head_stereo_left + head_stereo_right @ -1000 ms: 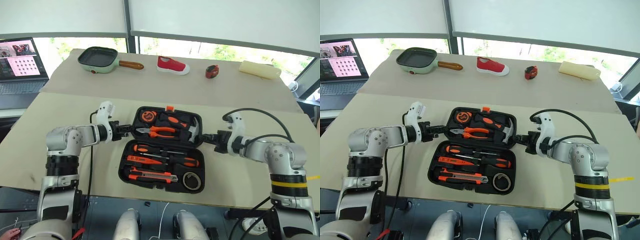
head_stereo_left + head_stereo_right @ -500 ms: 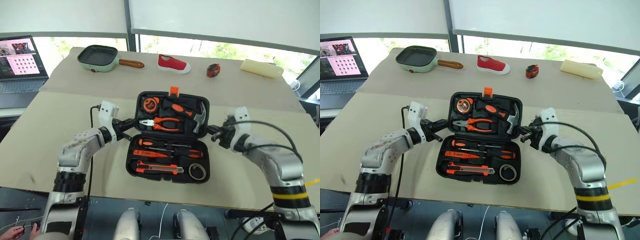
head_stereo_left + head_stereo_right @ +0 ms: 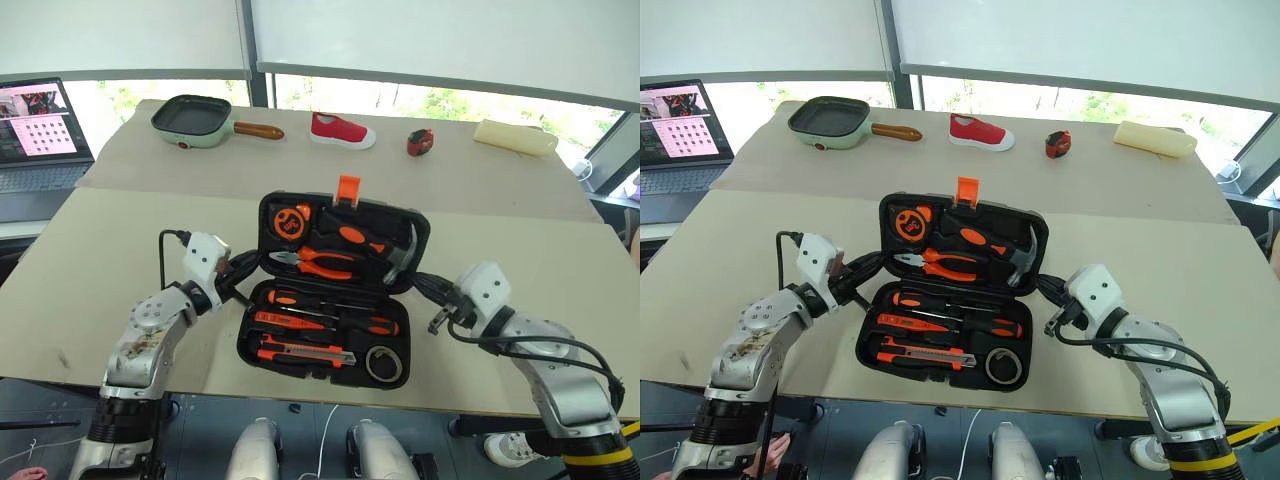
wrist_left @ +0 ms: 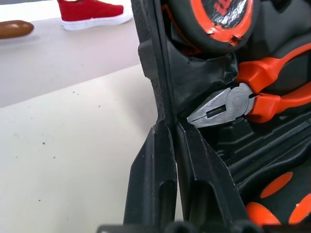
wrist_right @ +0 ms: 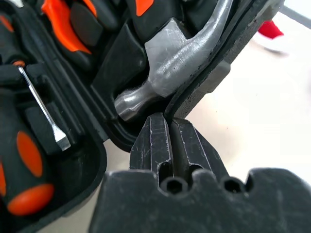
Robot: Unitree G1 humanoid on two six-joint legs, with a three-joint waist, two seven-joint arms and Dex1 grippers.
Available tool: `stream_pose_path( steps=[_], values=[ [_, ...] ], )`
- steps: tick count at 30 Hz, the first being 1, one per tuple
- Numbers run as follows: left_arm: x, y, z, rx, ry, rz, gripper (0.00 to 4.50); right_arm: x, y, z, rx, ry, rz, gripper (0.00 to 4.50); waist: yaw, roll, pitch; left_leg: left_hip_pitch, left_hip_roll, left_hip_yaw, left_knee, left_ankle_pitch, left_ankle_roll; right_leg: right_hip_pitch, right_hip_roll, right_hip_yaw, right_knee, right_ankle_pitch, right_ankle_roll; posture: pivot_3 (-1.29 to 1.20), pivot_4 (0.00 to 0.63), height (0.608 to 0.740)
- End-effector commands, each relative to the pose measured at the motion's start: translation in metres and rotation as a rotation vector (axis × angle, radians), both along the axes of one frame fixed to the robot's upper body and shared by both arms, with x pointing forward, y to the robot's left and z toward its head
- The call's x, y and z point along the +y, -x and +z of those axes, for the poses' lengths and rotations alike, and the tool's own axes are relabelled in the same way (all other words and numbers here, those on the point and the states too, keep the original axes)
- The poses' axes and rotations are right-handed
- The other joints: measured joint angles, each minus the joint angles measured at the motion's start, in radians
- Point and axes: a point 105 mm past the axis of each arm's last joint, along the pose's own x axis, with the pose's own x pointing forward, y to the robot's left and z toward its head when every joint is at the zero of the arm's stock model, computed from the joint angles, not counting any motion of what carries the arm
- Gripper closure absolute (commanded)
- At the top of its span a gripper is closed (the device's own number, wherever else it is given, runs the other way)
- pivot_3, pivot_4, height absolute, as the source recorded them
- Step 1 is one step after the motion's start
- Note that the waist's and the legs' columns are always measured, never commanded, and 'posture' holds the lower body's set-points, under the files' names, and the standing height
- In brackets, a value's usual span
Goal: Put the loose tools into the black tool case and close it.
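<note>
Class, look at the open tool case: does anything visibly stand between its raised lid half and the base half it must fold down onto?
Nothing visible does. The black tool case has its tools seated in their slots, and both the left gripper and right gripper sit at the lid's side edges.

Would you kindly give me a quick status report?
Both grippers, left and right, shut against the lid's side edges. Black tool case half raised, tools slotted. Nothing obstructing.

No lettering can be read anywhere. The tape measure (image 4: 221, 17) in the black tool case (image 3: 262, 345) bears red-orange marks on its dark face, cut off and illegible; the laptop (image 3: 35, 120) screen beyond the desk's left edge shows only tiny pictures.
</note>
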Motion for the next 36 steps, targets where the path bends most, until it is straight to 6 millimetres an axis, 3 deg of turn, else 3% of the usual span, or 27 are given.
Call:
stream_pose_path(
  steps=[1, 3, 6, 11, 16, 20, 25, 28, 30, 32, 36],
  values=[
    [0.021, 0.001, 0.008, -0.056, -0.014, 0.095, 4.41, 0.001, 0.01, 0.01, -0.136, 0.099, 0.052, 4.5, 0.0, 0.0, 0.0, 0.0, 0.0, 0.0, 0.0, 0.0, 0.0, 0.0, 0.0, 0.0, 0.0, 0.0, 0.0, 0.0, 0.15, 0.74],
    [0.023, 0.004, 0.007, -0.057, -0.016, 0.101, 4.41, 0.0, 0.014, 0.008, -0.169, 0.136, 0.063, 4.5, 0.0, 0.0, 0.0, 0.0, 0.0, 0.0, 0.0, 0.0, 0.0, 0.0, 0.0, 0.0, 0.0, 0.0, 0.0, 0.0, 0.15, 0.74],
    [0.034, 0.011, 0.006, -0.044, -0.007, 0.14, 3.59, 0.0, 0.027, 0.005, -0.243, 0.204, 0.097, 4.5, -0.001, 0.001, 0.0, 0.001, 0.0, 0.0, 0.0, 0.0, 0.0, 0.0, 0.0, 0.001, 0.001, 0.0, 0.0, 0.0, 0.15, 0.74],
    [0.045, 0.051, 0.001, 0.018, -0.02, 0.16, 1.86, 0.0, 0.079, 0.0, -0.339, 0.319, 0.199, 2.93, -0.001, 0.001, -0.001, 0.001, 0.001, 0.001, -0.001, 0.0, 0.0, 0.0, 0.0, 0.001, 0.0, -0.001, 0.0, 0.0, 0.15, 0.74],
    [0.065, 0.075, 0.006, 0.102, -0.043, 0.187, 0.09, -0.002, 0.121, -0.007, -0.184, 0.317, 0.238, 1.2, 0.009, 0.001, -0.001, 0.003, 0.001, 0.001, 0.001, 0.0, -0.001, 0.003, -0.001, 0.0, 0.0, -0.001, 0.0, 0.0, 0.15, 0.74],
    [0.078, 0.062, 0.025, 0.198, -0.073, 0.101, 0.09, -0.001, 0.158, -0.019, 0.231, 0.219, 0.342, 1.2, 0.022, 0.001, 0.0, 0.02, 0.002, 0.001, 0.0, -0.004, -0.01, 0.015, -0.003, -0.002, -0.003, -0.012, -0.006, 0.0, 0.15, 0.74],
    [0.067, 0.023, 0.035, 0.22, -0.194, -0.093, 0.0, 0.011, 0.154, -0.02, 0.357, 0.188, 0.447, 2.73, 0.023, -0.001, -0.002, 0.026, 0.007, -0.001, -0.001, -0.005, -0.011, 0.018, -0.003, -0.003, -0.006, -0.013, -0.013, 0.0, 0.15, 0.74],
    [0.055, 0.001, 0.031, 0.21, -0.264, -0.166, 0.68, 0.019, 0.152, -0.026, 0.398, 0.212, 0.512, 3.69, 0.023, -0.001, -0.002, 0.025, 0.005, 0.003, -0.001, -0.005, -0.01, 0.018, -0.003, -0.002, -0.009, -0.01, -0.013, 0.0, 0.15, 0.74],
    [0.043, -0.01, 0.026, 0.196, -0.329, -0.227, 1.45, 0.024, 0.15, -0.031, 0.416, 0.221, 0.538, 4.38, 0.025, -0.002, -0.003, 0.021, 0.005, 0.006, -0.001, -0.002, -0.004, 0.018, -0.001, -0.002, -0.01, -0.006, -0.014, 0.0, 0.15, 0.74],
    [0.033, -0.02, 0.022, 0.167, -0.386, -0.273, 2.19, 0.029, 0.148, -0.035, 0.423, 0.224, 0.56, 4.5, 0.026, -0.002, -0.003, 0.014, 0.006, 0.005, -0.001, -0.002, -0.003, 0.015, 0.001, -0.003, -0.01, -0.001, -0.005, 0.0, 0.15, 0.74],
    [0.015, -0.036, 0.017, 0.118, -0.451, -0.345, 3.66, 0.037, 0.14, -0.038, 0.409, 0.215, 0.565, 4.5, 0.028, -0.002, -0.002, 0.011, 0.006, 0.003, -0.001, -0.005, -0.002, 0.014, 0.002, -0.004, -0.011, -0.002, -0.003, 0.0, 0.15, 0.74]
  ],
)
